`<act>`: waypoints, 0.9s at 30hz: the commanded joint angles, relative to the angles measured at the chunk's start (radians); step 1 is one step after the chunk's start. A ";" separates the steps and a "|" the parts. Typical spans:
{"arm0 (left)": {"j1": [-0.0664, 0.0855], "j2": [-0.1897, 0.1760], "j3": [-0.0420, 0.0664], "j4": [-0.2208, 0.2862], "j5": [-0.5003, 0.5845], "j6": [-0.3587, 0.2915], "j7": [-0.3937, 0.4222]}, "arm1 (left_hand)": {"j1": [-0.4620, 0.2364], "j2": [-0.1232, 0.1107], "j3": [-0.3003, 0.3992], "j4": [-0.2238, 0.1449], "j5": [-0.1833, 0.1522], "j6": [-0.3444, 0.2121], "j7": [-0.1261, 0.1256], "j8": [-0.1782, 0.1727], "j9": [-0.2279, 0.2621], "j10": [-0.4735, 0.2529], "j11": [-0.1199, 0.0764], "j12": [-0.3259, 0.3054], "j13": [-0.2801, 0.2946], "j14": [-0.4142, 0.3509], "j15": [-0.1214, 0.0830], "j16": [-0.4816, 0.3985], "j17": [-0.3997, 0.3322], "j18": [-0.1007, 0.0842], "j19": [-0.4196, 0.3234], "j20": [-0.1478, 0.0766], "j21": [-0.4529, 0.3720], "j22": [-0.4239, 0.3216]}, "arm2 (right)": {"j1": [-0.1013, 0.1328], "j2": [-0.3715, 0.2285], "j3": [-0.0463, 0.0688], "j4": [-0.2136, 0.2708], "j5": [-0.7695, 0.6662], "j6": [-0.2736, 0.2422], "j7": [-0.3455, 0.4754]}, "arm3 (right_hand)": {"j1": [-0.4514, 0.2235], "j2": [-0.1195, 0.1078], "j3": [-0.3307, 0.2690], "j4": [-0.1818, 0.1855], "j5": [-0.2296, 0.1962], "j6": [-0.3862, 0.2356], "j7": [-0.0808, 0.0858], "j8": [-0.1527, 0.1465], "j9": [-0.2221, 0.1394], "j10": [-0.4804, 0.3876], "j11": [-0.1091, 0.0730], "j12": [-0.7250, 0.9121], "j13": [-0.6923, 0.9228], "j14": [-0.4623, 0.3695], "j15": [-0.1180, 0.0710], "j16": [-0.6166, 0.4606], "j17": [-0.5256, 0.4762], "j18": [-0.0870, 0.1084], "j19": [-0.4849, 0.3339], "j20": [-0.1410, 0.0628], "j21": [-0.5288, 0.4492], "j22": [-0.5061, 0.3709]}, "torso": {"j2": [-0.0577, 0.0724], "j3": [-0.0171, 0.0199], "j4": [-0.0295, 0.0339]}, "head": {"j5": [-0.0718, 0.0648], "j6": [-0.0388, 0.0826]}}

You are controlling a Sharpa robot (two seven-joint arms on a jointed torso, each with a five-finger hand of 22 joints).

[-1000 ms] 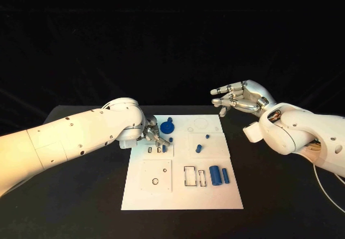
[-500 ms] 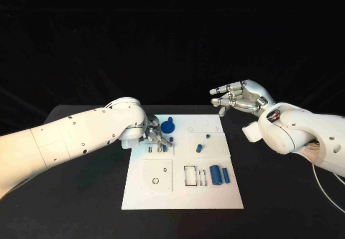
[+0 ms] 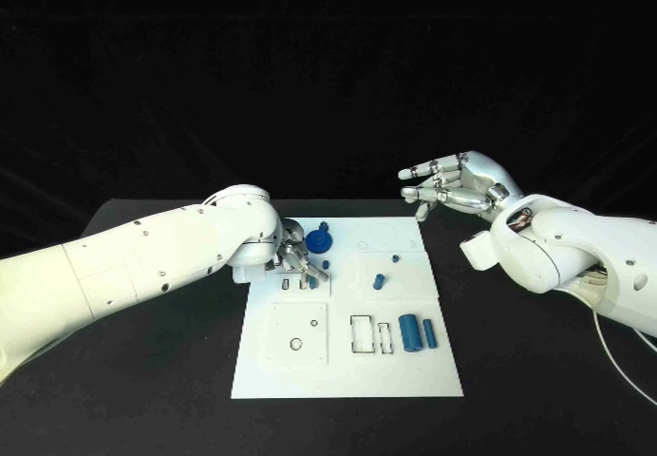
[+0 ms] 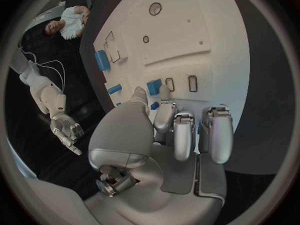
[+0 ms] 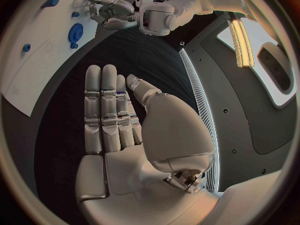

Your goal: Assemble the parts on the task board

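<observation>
1. Black table (image 3: 151, 399) is carrying the white task board (image 3: 349, 375) at its middle
2. Left arm (image 3: 123, 271) is reaching in over the board's far-left corner
3. Right arm (image 3: 575, 256) is sitting off the board's right edge, well apart from every part
4. Right hand (image 3: 459, 188) is hovering above the table past the board's far-right corner, fingers straight and side by side, grasping nothing: released
5. Left hand (image 3: 290, 256) is sitting low over the far-left slots; its fingertips (image 4: 164, 92) are hovering empty near a small blue part (image 4: 154, 87) just beside two small rectangular slots (image 4: 192, 83)
6. Large blue cylinder (image 3: 408, 335) and thinner blue cylinder (image 3: 428, 333) are lying side by side near the right edge, next to rectangular cutouts (image 3: 363, 335)
7. Round blue disc part (image 3: 319, 242) is sitting just beyond the left hand
8. Small blue peg (image 3: 380, 281) is lying mid-board; a smaller blue piece (image 3: 394, 257) is sitting further back
</observation>
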 commanded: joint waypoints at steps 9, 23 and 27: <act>0.001 0.008 0.000 -0.008 0.009 0.024 -0.009 | 0.009 0.013 0.024 0.002 -0.001 -0.005 -0.003 0.005 0.006 0.006 0.000 0.003 0.002 0.105 -0.005 0.002 0.263 -0.021 0.070 -0.007 0.005 0.188 | 0.000 0.003 0.000 0.000 -0.003 0.028 0.001 | -0.004 0.003 -0.005 0.000 0.005 -0.006 0.000 -0.001 -0.001 -0.010 0.000 -0.006 0.001 -0.008 0.003 0.004 0.002 0.004 -0.007 0.002 0.002 0.001 | 0.000 -0.0003 0.0008 | 0.000 -0.003; 0.000 0.013 0.000 -0.015 0.014 0.027 -0.010 | 0.131 0.052 0.126 -0.047 -0.001 -0.015 -0.011 0.000 0.020 0.005 -0.008 -0.001 0.004 0.105 -0.012 0.002 0.263 -0.020 0.069 -0.013 0.002 0.185 | 0.000 0.004 0.000 0.001 -0.016 0.048 -0.009 | -0.007 0.003 -0.006 0.001 0.006 -0.010 0.002 -0.003 -0.001 -0.016 0.003 -0.010 0.001 -0.018 0.006 0.003 0.006 0.003 -0.013 0.004 0.000 0.001 | 0.000 0.0003 0.0005 | 0.000 -0.007; 0.000 0.013 0.000 -0.016 0.018 0.035 -0.010 | 0.144 0.049 0.145 -0.051 0.000 -0.013 -0.012 -0.004 0.021 0.005 -0.009 -0.003 0.004 0.105 -0.012 0.002 0.263 -0.019 0.067 -0.014 0.001 0.183 | 0.000 0.004 0.000 0.001 -0.017 0.050 -0.009 | -0.007 0.003 -0.006 0.001 0.006 -0.010 0.002 -0.003 -0.001 -0.016 0.003 -0.010 0.001 -0.018 0.006 0.003 0.006 0.003 -0.013 0.004 0.000 0.001 | -0.001 0.0008 0.0001 | 0.000 -0.007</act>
